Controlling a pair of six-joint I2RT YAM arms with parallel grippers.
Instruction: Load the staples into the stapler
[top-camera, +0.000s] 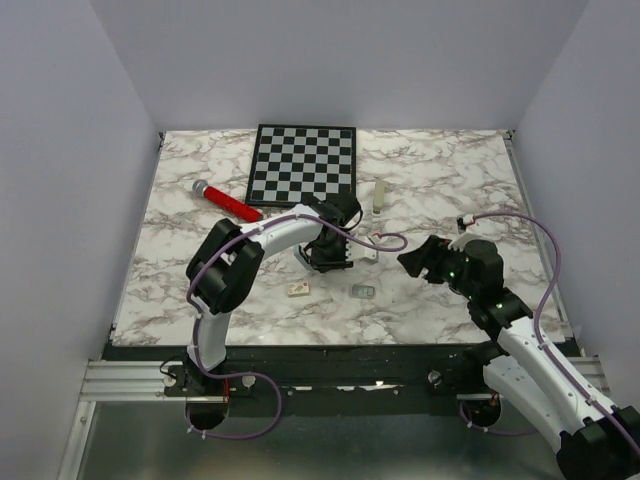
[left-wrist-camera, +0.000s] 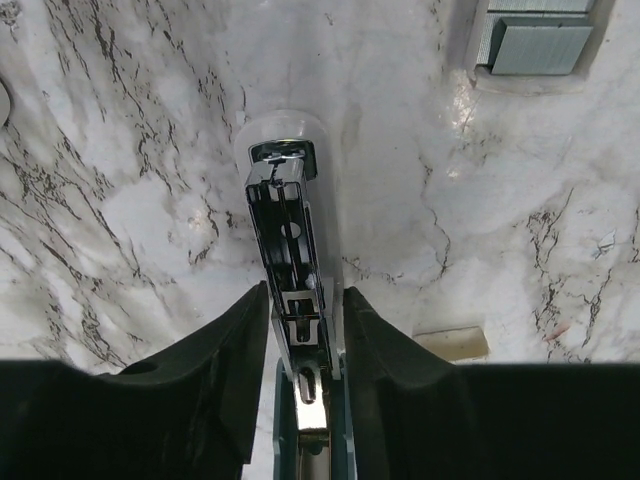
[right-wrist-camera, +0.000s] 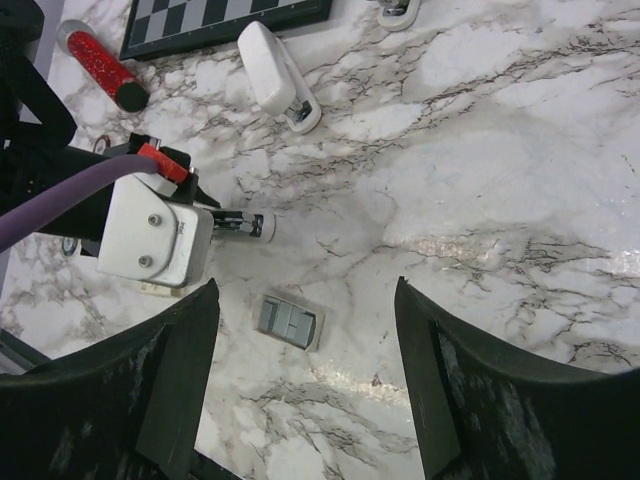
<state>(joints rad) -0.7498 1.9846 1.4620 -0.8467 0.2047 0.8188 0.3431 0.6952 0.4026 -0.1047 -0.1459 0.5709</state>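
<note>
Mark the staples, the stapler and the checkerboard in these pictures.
staples (right-wrist-camera: 288, 322): right wrist view, on the middle of the grey block's top face.
stapler (left-wrist-camera: 288, 240): left wrist view, on its open metal channel.
checkerboard (top-camera: 303, 162): top view, on the centre of the board.

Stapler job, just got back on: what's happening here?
The left gripper is shut on the opened stapler, holding it low on the marble table. The right gripper hangs open and empty to the right of the staples, which lie loose on the table near the stapler's tip. Nothing is loaded yet.
</note>
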